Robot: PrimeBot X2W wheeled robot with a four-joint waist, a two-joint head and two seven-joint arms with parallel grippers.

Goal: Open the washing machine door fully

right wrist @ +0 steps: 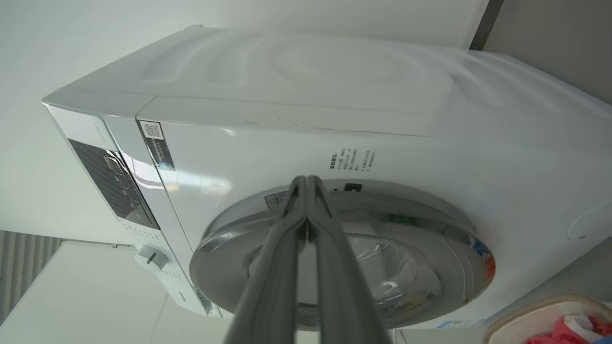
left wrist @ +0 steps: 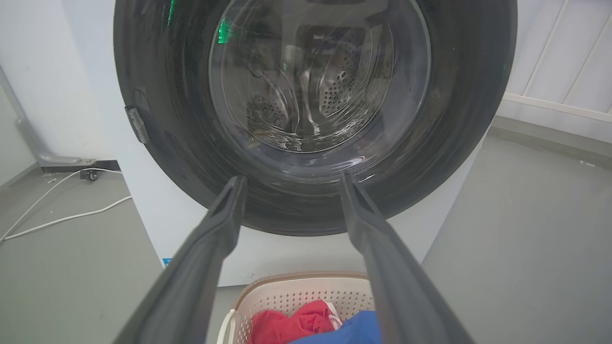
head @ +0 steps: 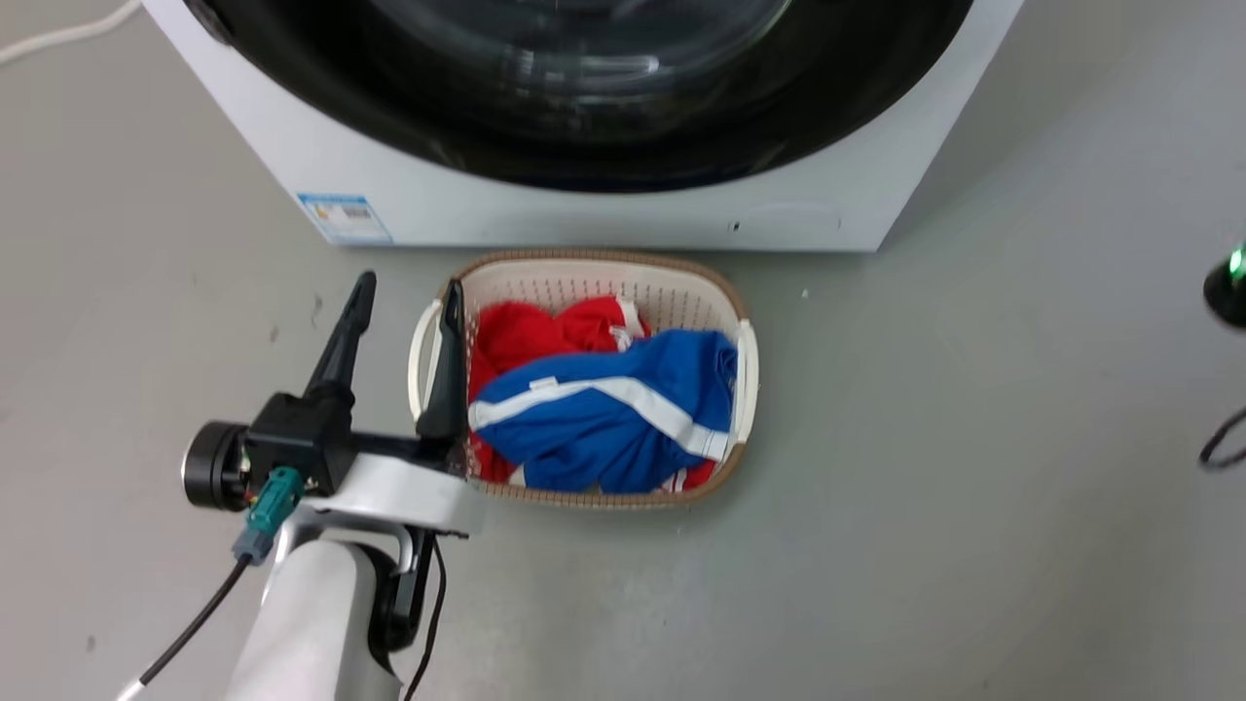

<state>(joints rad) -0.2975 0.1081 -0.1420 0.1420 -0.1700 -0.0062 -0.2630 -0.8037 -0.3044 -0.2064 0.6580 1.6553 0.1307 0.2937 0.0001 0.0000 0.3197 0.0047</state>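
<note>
**A:** How many machines are there, and where is the door?

**B:** There is one washing machine point(head: 604, 219), white, at the top of the head view. It has one door point(head: 584, 146), round and glossy black with a clear glass centre. The door lies against the machine's front, shut. One blue label point(head: 343, 216) sits at the front's lower left corner.

**A:** And the grippers?

**B:** There are two. The left gripper point(head: 409, 284) hangs low in front of the machine, its two fingers spread wide with nothing between them. In its own wrist view the fingers point at the door's lower rim and stand apart from it. The right gripper point(right wrist: 306, 179) has its fingers pressed together tip to tip, gripping nothing. They aim at the door's rim, but whether they touch it cannot be told.

**A:** What takes up room on the floor?

**B:** One basket point(head: 748, 370) stands just in front of the machine, below the door's lower edge. It holds two garments, a red garment point(head: 526, 336) and a blue garment point(head: 604, 419). In the head view the left gripper's inner finger crosses the basket's left rim. Two runs of white cable point(left wrist: 62, 217) lie beside the machine's left side. Open grey floor point(head: 973, 438) stretches to both sides of the basket.
</note>
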